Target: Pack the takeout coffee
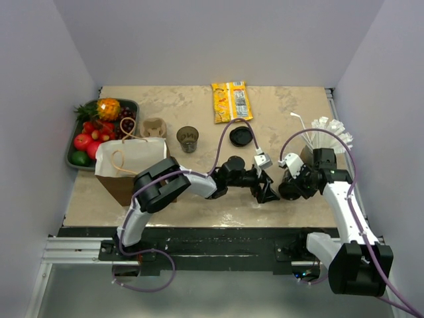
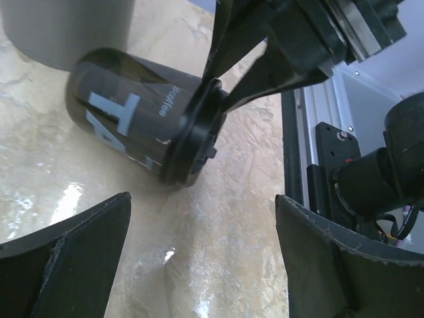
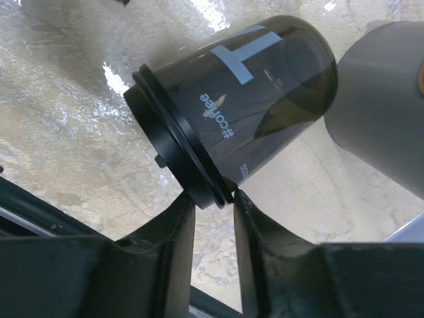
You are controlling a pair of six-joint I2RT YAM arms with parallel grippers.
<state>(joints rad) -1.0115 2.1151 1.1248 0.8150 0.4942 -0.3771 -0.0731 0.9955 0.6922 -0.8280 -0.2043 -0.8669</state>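
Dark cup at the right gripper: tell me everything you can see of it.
The coffee cup is dark, see-through plastic by the look, with a pale T and "#coffee" printed on its side. A black lid sits on its mouth. It is tipped far over, lid end low above the marbled table; whether it touches the table I cannot tell. The right gripper pinches the lid's rim between its fingers.

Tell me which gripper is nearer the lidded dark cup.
Right. The right gripper grips the lidded cup at its lid's rim; the left gripper stands open beside it, not touching.
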